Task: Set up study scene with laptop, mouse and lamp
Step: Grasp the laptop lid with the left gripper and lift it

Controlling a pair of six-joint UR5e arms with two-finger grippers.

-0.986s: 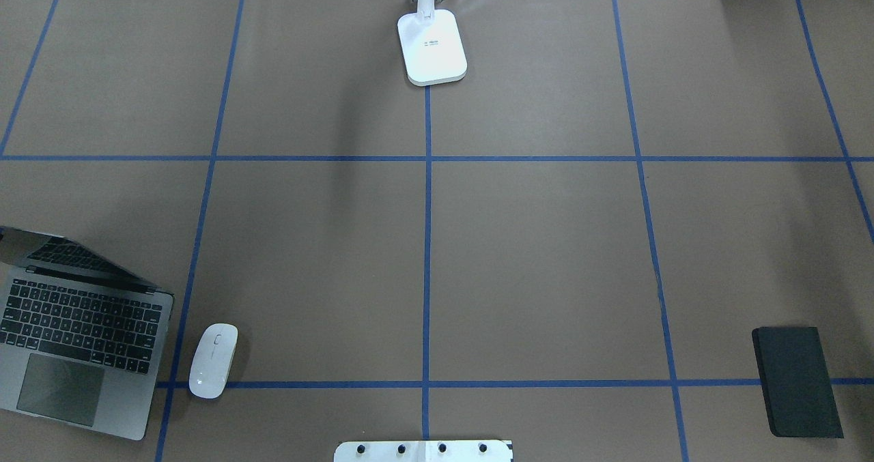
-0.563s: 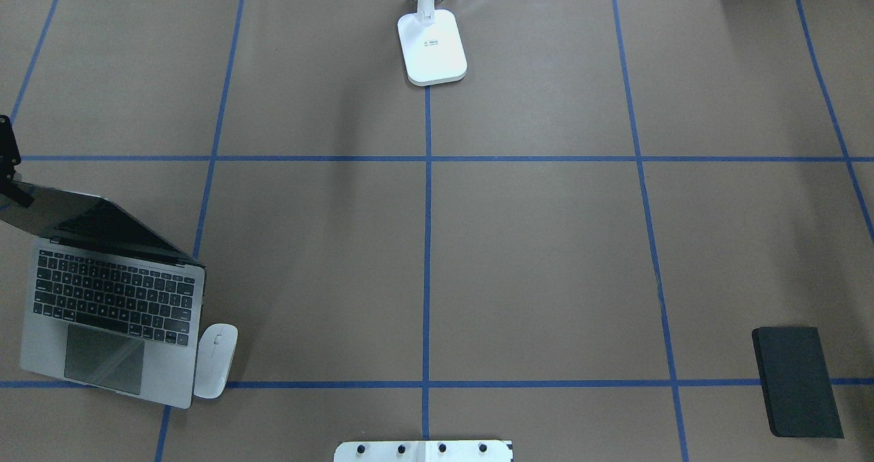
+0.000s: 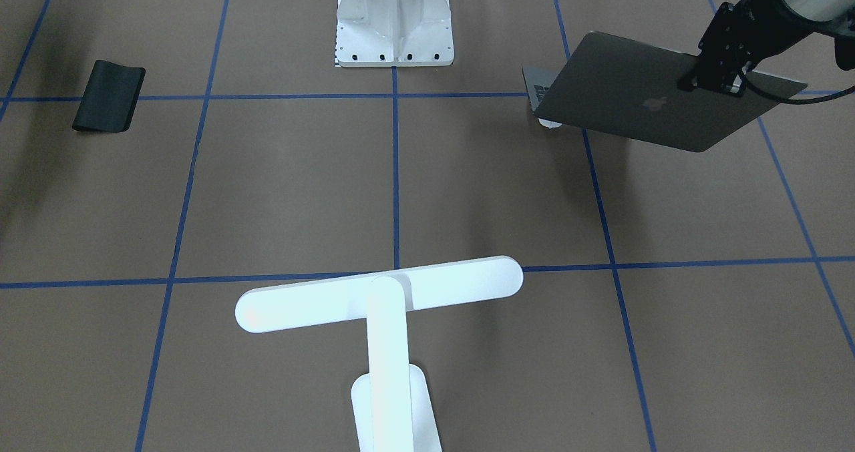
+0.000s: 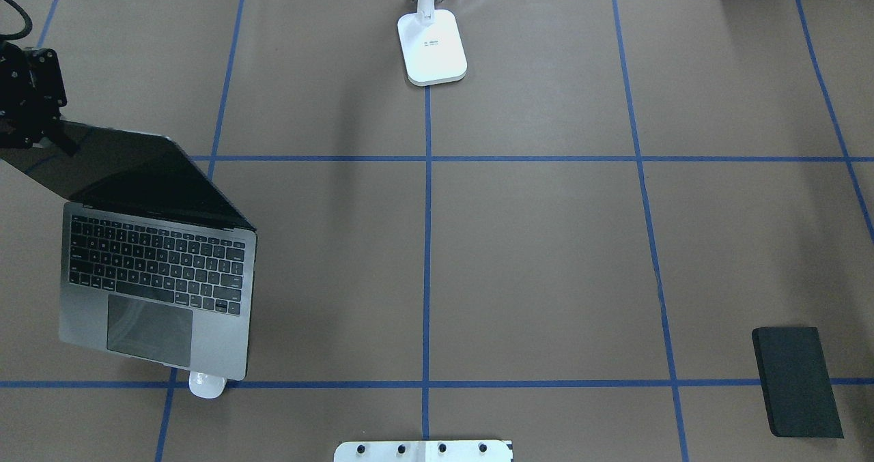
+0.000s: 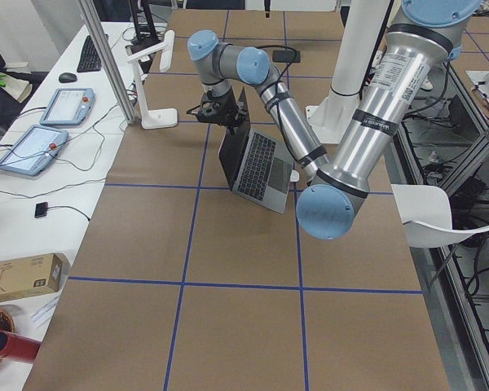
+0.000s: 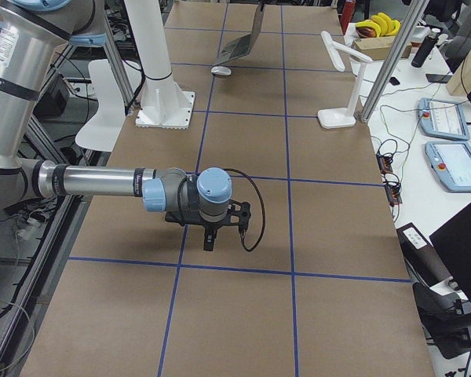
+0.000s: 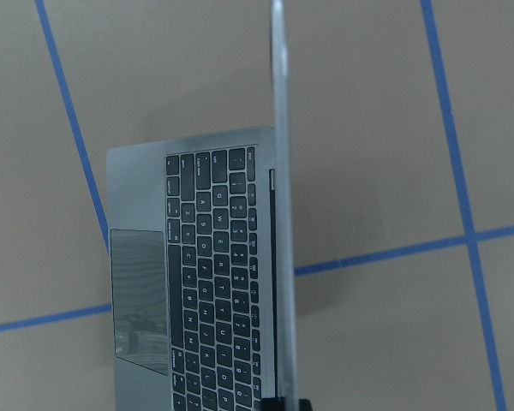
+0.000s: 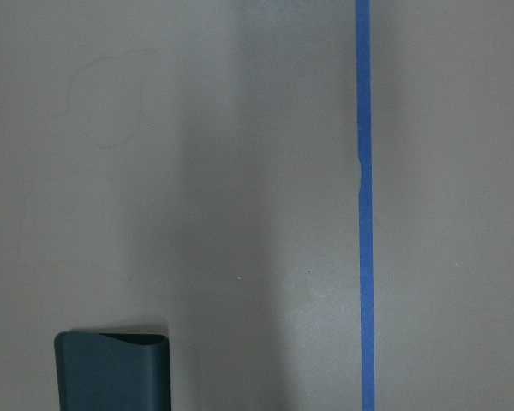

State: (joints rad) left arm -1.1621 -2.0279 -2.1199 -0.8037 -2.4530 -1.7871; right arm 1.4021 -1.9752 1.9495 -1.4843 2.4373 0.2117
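Note:
The laptop is open, keys and trackpad up, and hangs tilted above the table at the left. My left gripper is shut on the top edge of its lid, next to the apple logo in the front view. The left wrist view shows the lid edge-on. The white mouse lies under the laptop's near corner, and only its tip shows. The lamp stands at the far middle edge, its base on the blue centre line. My right gripper shows in the right side view, and is open.
A black pouch lies at the near right, and also shows in the right wrist view. The white bolted pedestal is at the near middle edge. Blue tape lines mark a grid on the brown table.
The laptop has moved right and away from the robot, with its lid swung further open, and now covers most of the mouse. My left gripper has come into the overhead view.

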